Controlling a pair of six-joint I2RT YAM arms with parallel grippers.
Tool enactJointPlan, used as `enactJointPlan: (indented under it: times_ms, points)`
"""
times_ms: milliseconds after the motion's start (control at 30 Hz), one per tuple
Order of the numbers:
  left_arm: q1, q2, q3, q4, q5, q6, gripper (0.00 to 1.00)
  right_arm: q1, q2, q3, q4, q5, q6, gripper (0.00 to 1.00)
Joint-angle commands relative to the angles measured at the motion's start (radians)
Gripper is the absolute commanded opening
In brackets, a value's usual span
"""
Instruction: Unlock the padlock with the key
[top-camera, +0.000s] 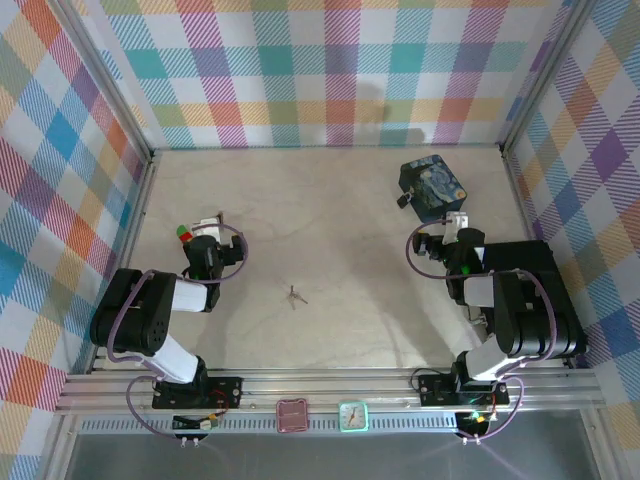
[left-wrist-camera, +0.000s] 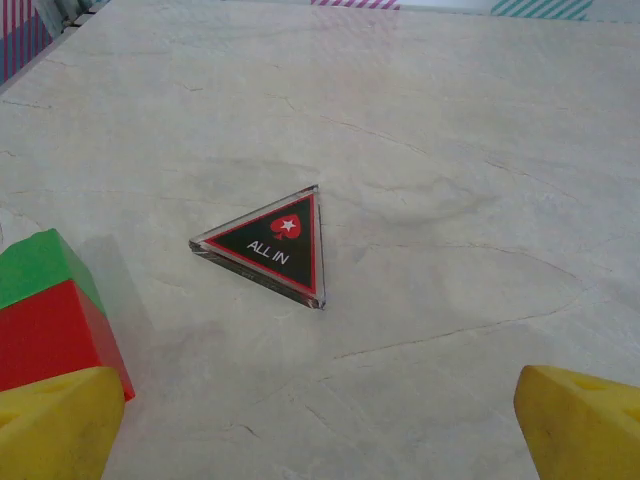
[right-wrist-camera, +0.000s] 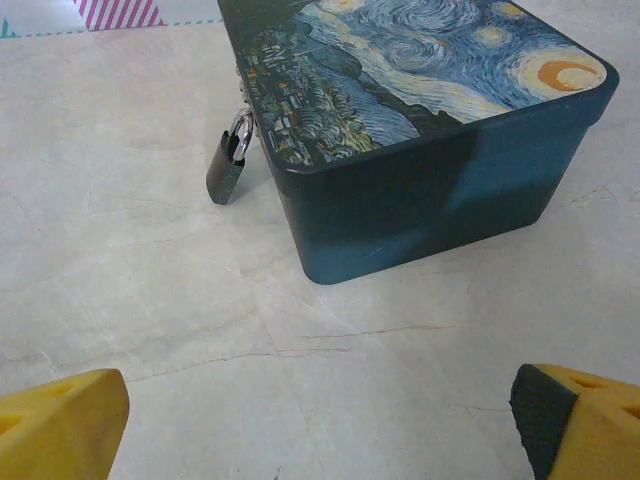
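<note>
Padlock (right-wrist-camera: 227, 168) beyond right arm's (top-camera: 515, 300) parted jaws

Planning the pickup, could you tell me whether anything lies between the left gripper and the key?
Nothing visible does: only bare table lies between the left gripper and the key. The triangular chip sits ahead of it, off that line.

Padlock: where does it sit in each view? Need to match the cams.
Top external: padlock against the left side of the blue starry-night tin, upper right of centre.
Right wrist: upper left, at the tin's left corner.
Left wrist: camera faces a triangular ALL IN chip.
Shared landmark: the tin, in the top external and right wrist views.
</note>
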Motion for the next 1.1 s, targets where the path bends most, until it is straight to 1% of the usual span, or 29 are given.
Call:
enactJointPlan:
  times_ms: [0,900,967,1067]
  points:
    - [0.009,-0.002,0.017,0.011,0.004,-0.003,1.0,-0.001,0.004,0.015,0.029,-0.013,0.0,0.99]
    - [0.009,-0.002,0.017,0.011,0.003,-0.002,1.0,-0.001,-0.004,0.016,0.027,-0.007,-0.001,0.99]
    - [0.009,-0.002,0.017,0.01,0.003,-0.003,1.0,0.007,-0.058,0.044,-0.061,0.011,-0.004,0.99]
    - [0.009,-0.002,0.017,0.011,0.003,-0.002,1.0,0.014,-0.164,0.155,-0.34,0.071,0.021,0.99]
